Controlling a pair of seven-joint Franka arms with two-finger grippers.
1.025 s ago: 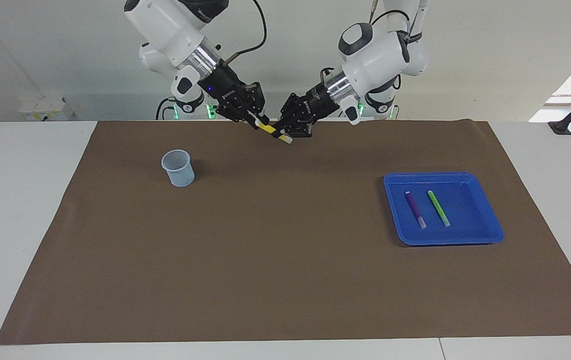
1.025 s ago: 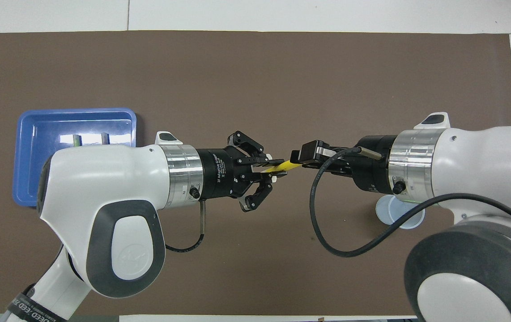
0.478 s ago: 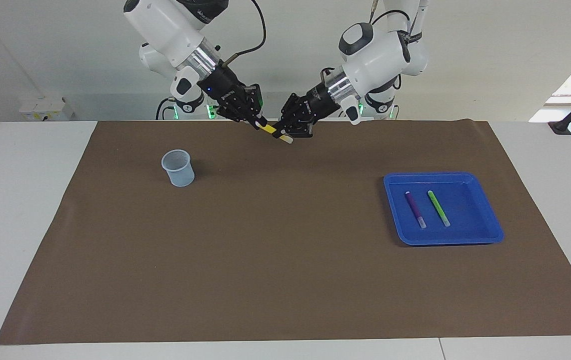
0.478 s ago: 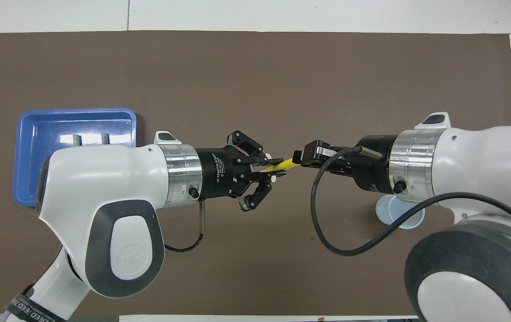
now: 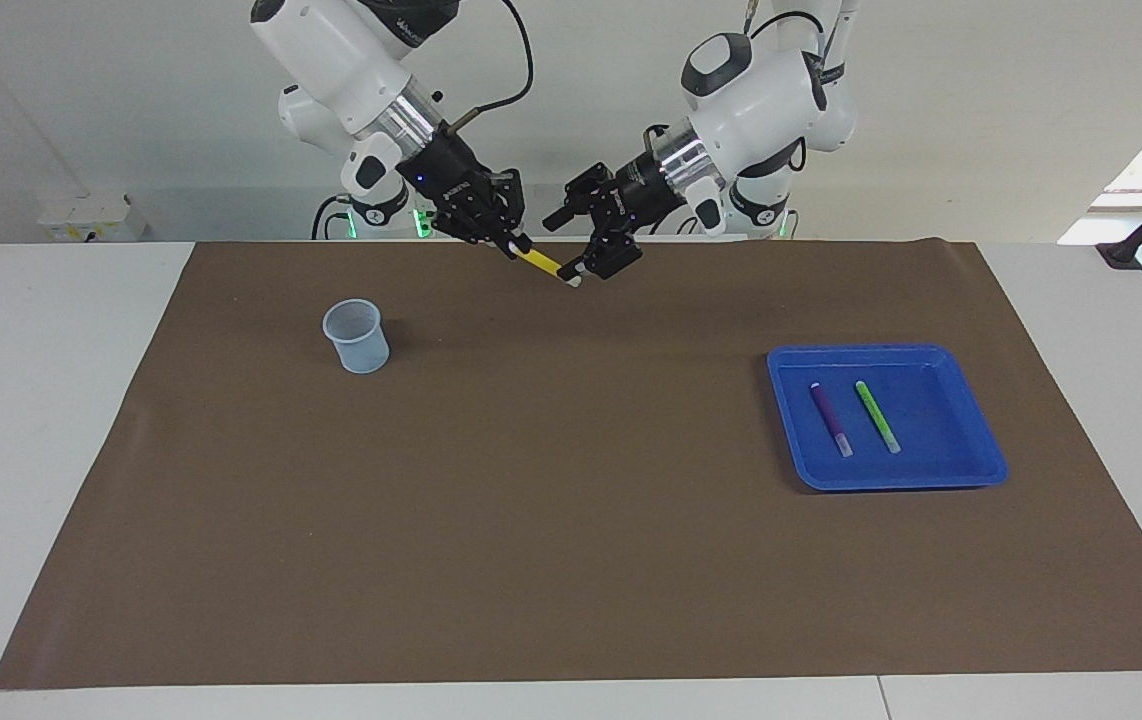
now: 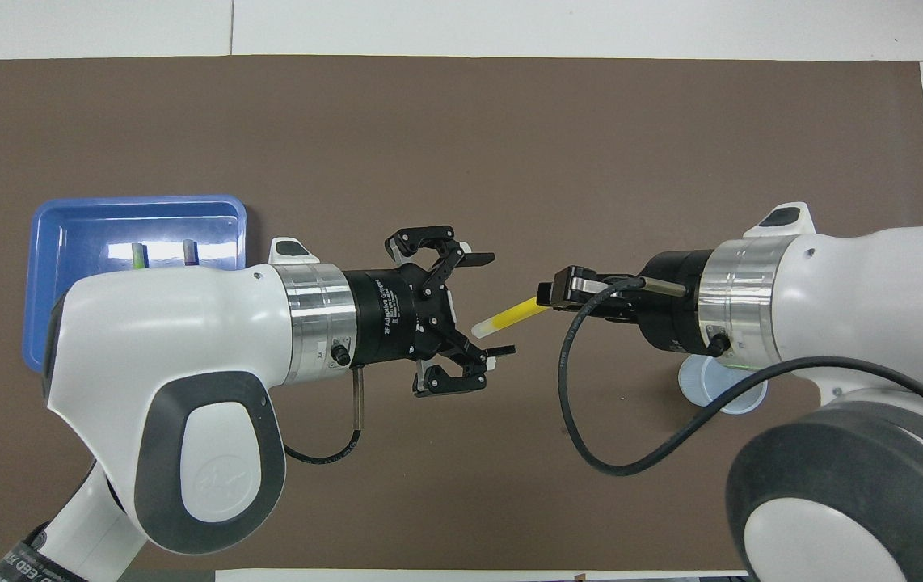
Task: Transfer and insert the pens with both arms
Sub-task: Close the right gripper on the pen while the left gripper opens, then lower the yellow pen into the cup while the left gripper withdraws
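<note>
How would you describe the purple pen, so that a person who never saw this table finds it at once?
Look on the brown mat for the blue tray toward the left arm's end of the table. Two pens lie in it side by side, apart. The purple pen is the darker one, lying toward the table's middle; its neighbour, the green pen, is bright.

White arms (image 6: 162,388), seemingly black grippers

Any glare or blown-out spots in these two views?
Overhead view: a white glare patch on the tray floor washes out the ends of the two pens lying there. Facing view: bright window light blows out the upper corner at the left arm's end; the tray shows no glare, and the cup casts a soft shadow on the mat.
</note>
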